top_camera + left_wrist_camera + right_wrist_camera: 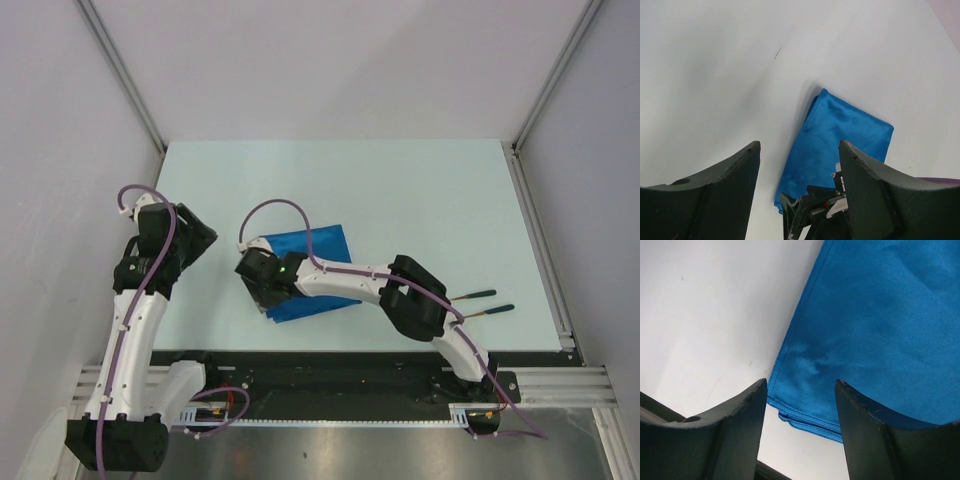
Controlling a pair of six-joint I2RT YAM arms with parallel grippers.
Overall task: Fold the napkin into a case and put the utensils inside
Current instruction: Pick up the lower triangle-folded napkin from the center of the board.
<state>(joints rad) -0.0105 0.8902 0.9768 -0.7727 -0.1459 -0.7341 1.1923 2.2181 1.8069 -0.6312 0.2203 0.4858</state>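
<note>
Napkin [320,245] lying folded, flat on table [420,190]. Right gripper [800,385] hovering over napkin's near-left corner, fingers spread, gripping nothing. Left gripper [800,147] hanging left of napkin, fingers also spread, empty. Utensils [488,310] lying well right of napkin, partly hidden behind right arm [350,280], handles pointing away from napkin.

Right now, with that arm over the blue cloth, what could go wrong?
The open right gripper hovers over a corner of the folded napkin; pinching only the top layer could undo the fold. The right arm's elbow hangs close to the utensils and might knock them when swinging back.
</note>
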